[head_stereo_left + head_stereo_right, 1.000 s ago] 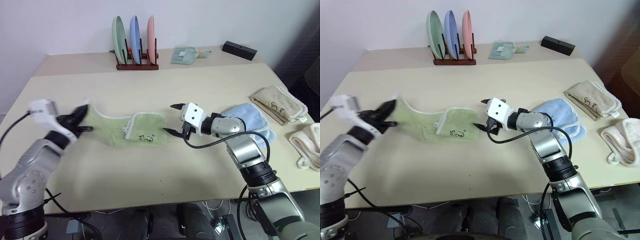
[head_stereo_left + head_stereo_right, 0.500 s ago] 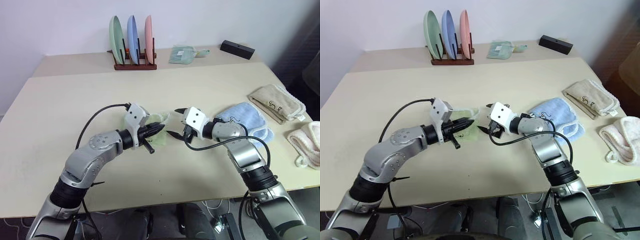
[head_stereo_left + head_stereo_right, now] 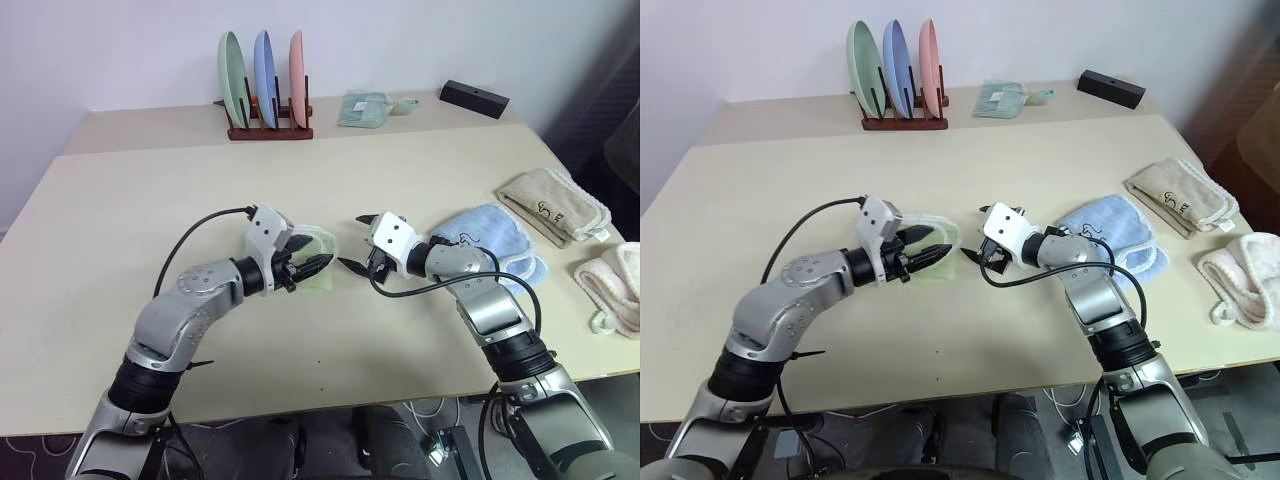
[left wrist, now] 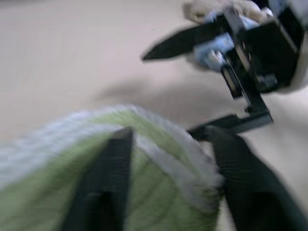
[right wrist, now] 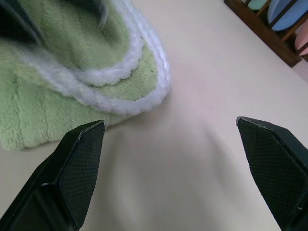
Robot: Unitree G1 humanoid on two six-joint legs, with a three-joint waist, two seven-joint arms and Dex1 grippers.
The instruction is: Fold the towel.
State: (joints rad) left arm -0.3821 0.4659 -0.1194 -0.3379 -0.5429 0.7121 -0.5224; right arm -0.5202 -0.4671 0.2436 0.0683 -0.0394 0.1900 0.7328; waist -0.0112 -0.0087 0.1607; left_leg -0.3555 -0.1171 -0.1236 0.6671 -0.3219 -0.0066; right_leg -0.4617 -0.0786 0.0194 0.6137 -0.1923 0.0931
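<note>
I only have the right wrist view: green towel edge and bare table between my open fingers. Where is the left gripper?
Observer: The left gripper sits over the folded green towel, pointing at the right gripper.
Operator: Is it clamped on the cloth?
Observer: No, its fingers stand apart, straddling the towel's white edge.
Operator: Anything beyond my right gripper?
Observer: A light blue towel lies beside that arm.

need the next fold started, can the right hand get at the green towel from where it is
Probably yes. The right hand is open beside the green towel, bare table between them. The left hand over the towel could crowd it.
</note>
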